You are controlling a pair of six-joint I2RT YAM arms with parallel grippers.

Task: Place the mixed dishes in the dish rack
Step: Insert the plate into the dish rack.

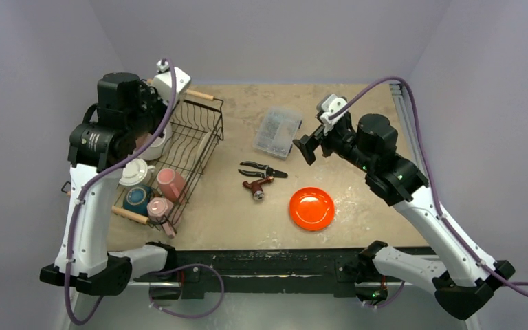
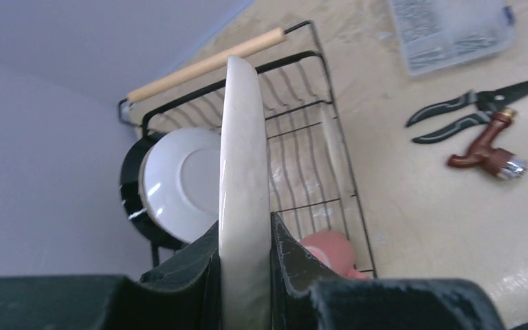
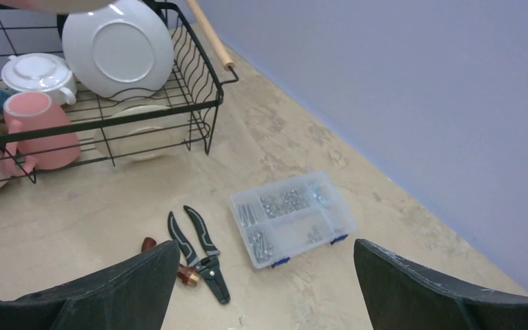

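Observation:
The black wire dish rack (image 1: 194, 141) stands at the left of the table. It holds two pink mugs (image 1: 170, 183), a white cup (image 1: 135, 172), a teal piece (image 1: 137, 199) and an upright black-rimmed white plate (image 2: 179, 180). My left gripper (image 2: 245, 234) is shut on a cream plate (image 2: 243, 158), held edge-on above the rack's far end, beside the upright plate. An orange plate (image 1: 312, 208) lies on the table at the front right. My right gripper (image 3: 267, 246) is open and empty, high over the table near the clear box (image 3: 292, 216).
Black pliers (image 1: 262, 169) and a red-brown tool (image 1: 257, 186) lie mid-table between the rack and the orange plate. The clear compartment box (image 1: 277, 130) sits behind them. A cream plate stands on edge along the rack's right side. Walls close the back and sides.

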